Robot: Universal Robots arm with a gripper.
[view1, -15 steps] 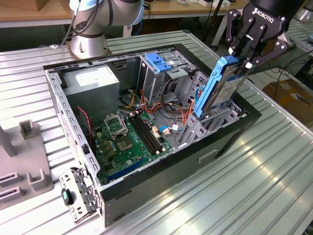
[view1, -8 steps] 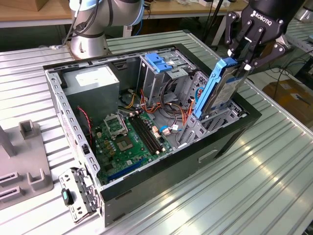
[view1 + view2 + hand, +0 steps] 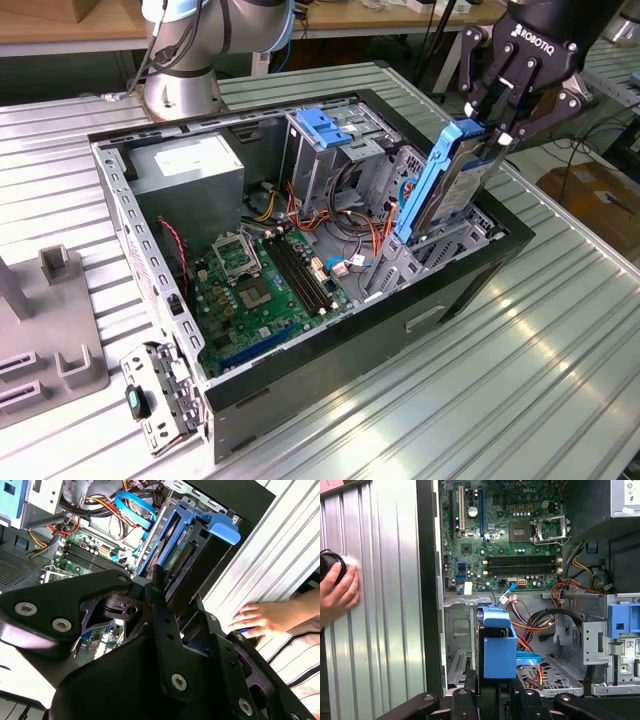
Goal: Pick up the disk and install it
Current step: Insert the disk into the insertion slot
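- The gripper (image 3: 497,133) is closed on the upper end of the disk (image 3: 445,185) and grips it from both flat sides.
- The disk stands on its end and leans, with its upper end toward the exterior view's right. Blue rails run along its edges.
- In both wrist views the disk (image 3: 197,555) (image 3: 497,647) reaches out from the gripper toward the inside of the computer case (image 3: 400,330).
- The lower end of the disk is down at the metal bay (image 3: 470,235), by the case wall on the exterior view's right. I cannot tell if it touches the bay.
- Next to this bay stands a metal cage with a blue latch (image 3: 325,125) on top.
- The green circuit board (image 3: 260,290) lies on the floor of the case, and the grey power box (image 3: 190,170) sits in a far corner.
- The case lies open on a ribbed metal table (image 3: 520,400).
- A person's hand (image 3: 260,620) (image 3: 337,592) rests on the table just outside the case wall.
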